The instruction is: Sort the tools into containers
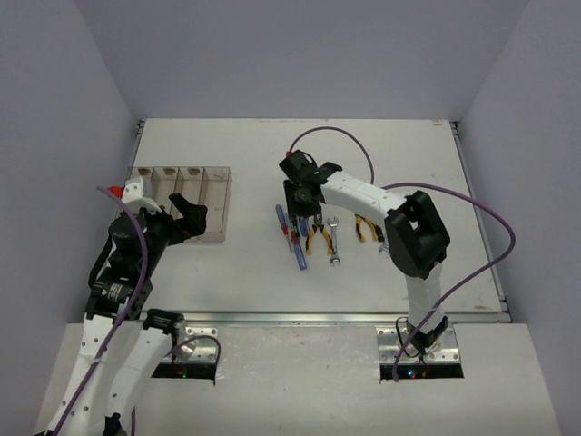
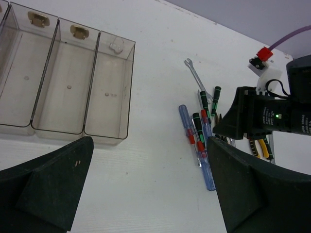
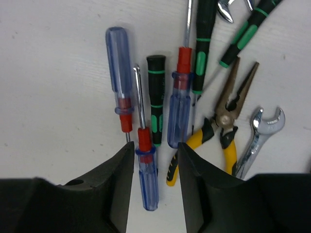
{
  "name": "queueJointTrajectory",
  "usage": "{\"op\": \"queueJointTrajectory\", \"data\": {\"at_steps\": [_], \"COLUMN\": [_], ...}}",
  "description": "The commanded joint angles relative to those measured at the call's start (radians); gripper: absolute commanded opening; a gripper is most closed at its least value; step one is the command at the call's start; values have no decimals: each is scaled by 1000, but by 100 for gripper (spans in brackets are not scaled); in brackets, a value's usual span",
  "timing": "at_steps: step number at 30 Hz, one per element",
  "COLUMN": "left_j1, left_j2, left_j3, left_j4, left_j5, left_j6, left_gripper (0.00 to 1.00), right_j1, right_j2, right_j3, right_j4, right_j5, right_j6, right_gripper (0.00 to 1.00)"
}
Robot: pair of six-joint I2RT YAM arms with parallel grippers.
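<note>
**Tools** (image 1: 309, 232): a loose cluster lying flat on the white surface (image 1: 408, 163), centre-right, well apart from the containers (image 2: 130, 87).

**Cluster, right wrist view:**
- long blue-handled screwdriver (image 3: 119, 53), at the outer side
- short blue-handled screwdriver (image 3: 147, 174), red collar, just beside it
- black-and-green screwdriver (image 3: 155, 97)
- third blue-handled screwdriver (image 3: 179, 111)
- yellow-handled pliers (image 3: 226, 121), jaws open
- silver open-end wrench (image 3: 265, 128), just beside the pliers' handle

Two more black-and-green screwdrivers run out past the top edge of the view.

**Containers:** clear plastic bins joined side by side in a row at the left of the surface.

**Left end effector** (image 2: 150, 143): jaws wide with nothing between them, hanging over the containers.

**Right end effector** (image 3: 155, 145): lowered over the cluster with its jaws narrow. One finger stands on either side of the short blue-handled screwdriver. The handle is not clamped, and a strip of surface shows between it and one finger.
</note>
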Motion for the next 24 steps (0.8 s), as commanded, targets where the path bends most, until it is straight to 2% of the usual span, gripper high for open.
{"op": "queueJointTrajectory", "data": {"at_steps": [1,5,14,20,24], "left_j1": [-1,-2,-2,-2,-2], "left_j2": [-2,-8,4,3,3], "left_j3": [-8,-11,-11,-13,-13], "left_j4": [52,56,61,62,61], "left_j5": [37,43,57,57,57], "left_j6": [8,13,18,18,18], "left_gripper": [100,100,100,100,100], "right_j1": [-1,1,1,1,2], "right_j2": [87,137,139,192,212], "right_j3": [105,131,89,91,95], "right_j4": [-51,-73,-54,-52,-54], "right_j5": [40,45,55,48,49], "right_j6": [-55,-62,-69,-65,-57], "right_gripper": [39,36,32,22,21]}}
